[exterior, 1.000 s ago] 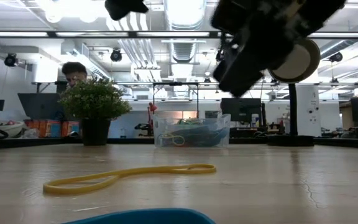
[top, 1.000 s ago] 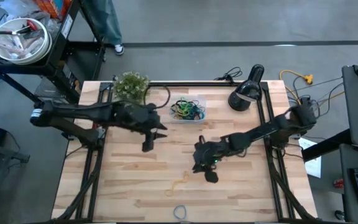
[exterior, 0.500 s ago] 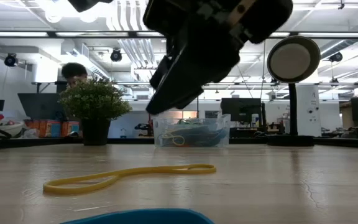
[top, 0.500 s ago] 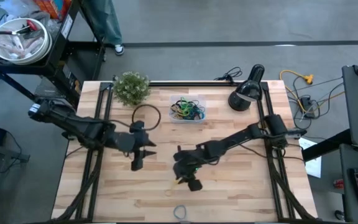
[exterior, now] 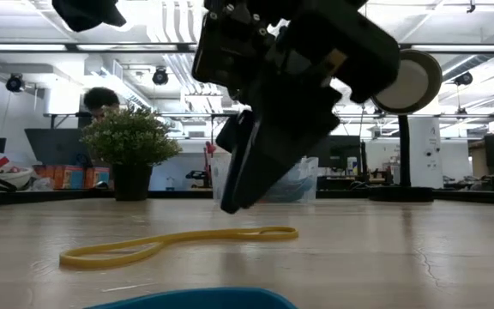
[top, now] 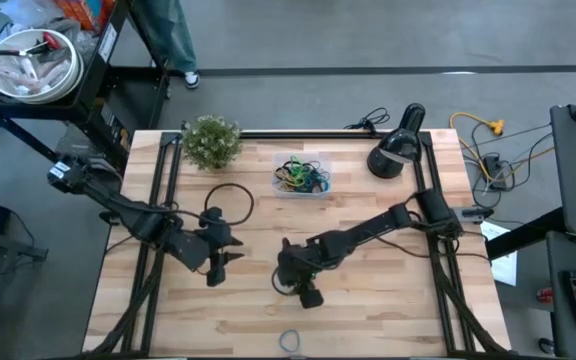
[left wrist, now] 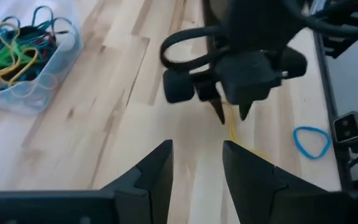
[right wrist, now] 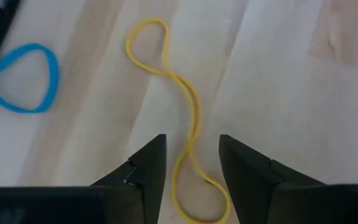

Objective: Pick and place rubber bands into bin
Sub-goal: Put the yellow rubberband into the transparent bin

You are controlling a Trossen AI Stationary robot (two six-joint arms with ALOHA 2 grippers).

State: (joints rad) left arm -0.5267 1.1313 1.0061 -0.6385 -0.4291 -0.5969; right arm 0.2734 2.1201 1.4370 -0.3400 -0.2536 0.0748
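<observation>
- A long yellow rubber band (right wrist: 188, 118) lies loose on the wooden counter (top: 388, 290), twisted into a thin figure-eight, toward the near edge and about midway between the side edges.
- The right gripper (right wrist: 190, 163) hangs directly over this band with its jaws apart, one finger on either side of the band's strand; nothing is held between them, and in the low view the gripper (exterior: 245, 184) is tilted, its tip above the band (exterior: 178, 242).
- A blue rubber band (right wrist: 21, 77) lies just beside the yellow one, closer to the counter's near edge (top: 289, 340).
- More rubber bands (left wrist: 14, 53), green, yellow, blue and black, sit tangled inside the bin (top: 302, 176), a clear tub near the far edge at the middle.
- The left gripper (top: 216, 272) hovers over the counter's left half, near the right gripper but apart from it; its jaws are apart and empty.
- A small potted plant (top: 211, 141) stands at the far edge, left of the bin.
- A black desk lamp (top: 398, 150) stands toward the far right corner.
- A person (exterior: 103, 99) shows behind the plant.
</observation>
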